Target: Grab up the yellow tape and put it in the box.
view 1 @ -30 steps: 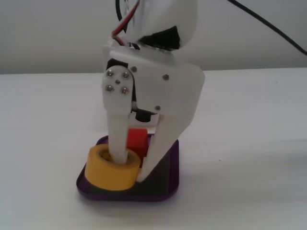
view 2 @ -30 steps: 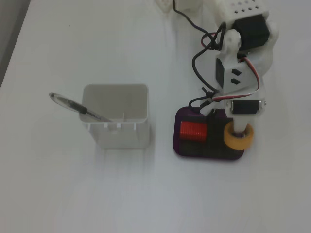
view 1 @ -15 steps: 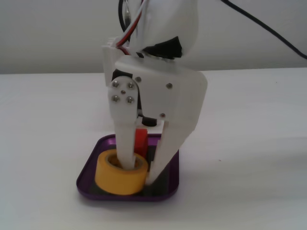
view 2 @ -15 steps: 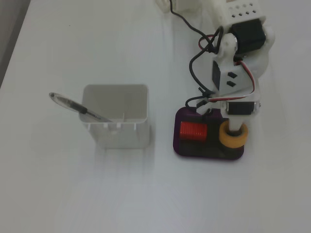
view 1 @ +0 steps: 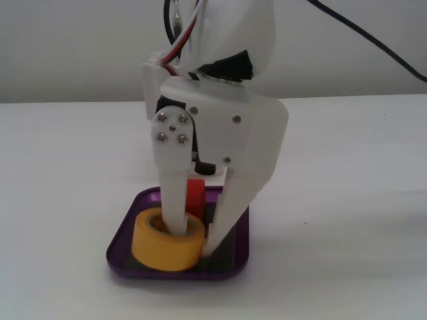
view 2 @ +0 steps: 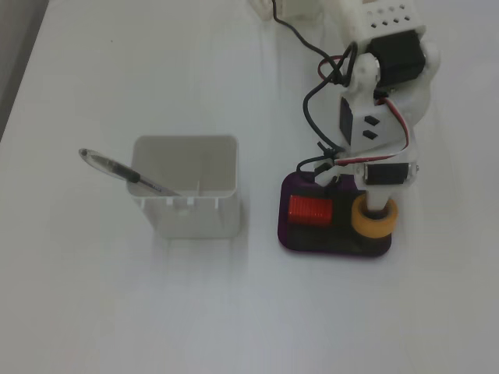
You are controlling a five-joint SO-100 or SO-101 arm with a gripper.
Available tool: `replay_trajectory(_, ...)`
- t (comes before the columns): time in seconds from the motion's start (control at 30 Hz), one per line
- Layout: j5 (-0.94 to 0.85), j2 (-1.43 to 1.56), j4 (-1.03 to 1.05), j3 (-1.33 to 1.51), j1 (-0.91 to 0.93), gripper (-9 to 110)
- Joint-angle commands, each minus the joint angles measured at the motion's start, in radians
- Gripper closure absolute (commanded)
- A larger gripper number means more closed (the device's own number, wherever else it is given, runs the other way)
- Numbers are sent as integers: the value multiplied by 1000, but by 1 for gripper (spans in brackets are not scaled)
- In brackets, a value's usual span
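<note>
The yellow tape (view 1: 163, 247) rests on the dark floor of the purple box (view 1: 180, 274), at its front left in a fixed view. My white gripper (view 1: 195, 240) reaches down at a tilt into the box. One finger (view 1: 177, 213) goes into the tape's core and the other finger (view 1: 223, 213) stands outside its right wall, so the jaws pinch the wall. In another fixed view the tape (view 2: 374, 227) lies in the right half of the box (view 2: 285, 226) under the gripper (view 2: 376, 212). The fingertips are partly hidden by the tape.
A red cube (view 1: 195, 195) sits in the box behind the tape; it also shows in the other fixed view (view 2: 310, 209). A tall white container (view 2: 187, 199) holding a pen (view 2: 117, 167) stands left of the box. A black cable (view 1: 373, 47) trails behind the arm.
</note>
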Motion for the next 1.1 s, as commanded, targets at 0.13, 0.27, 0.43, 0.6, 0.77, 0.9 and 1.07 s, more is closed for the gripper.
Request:
replay_trajectory(0.13, -12, 18, 78, -26, 64, 95)
replay_trajectory(0.27, -12, 29, 164, -29, 66, 86)
replay_trajectory(0.43, -3, 41, 213, -41, 51, 85)
replay_trajectory(0.6, -3, 144, 296, -150, 29, 84)
replay_trajectory(0.77, -3, 262, 388, -249, -20, 84)
replay_trajectory(0.9, 0, 374, 486, -298, -61, 84)
replay_trajectory(1.07, 3, 565, 545, -232, -71, 85)
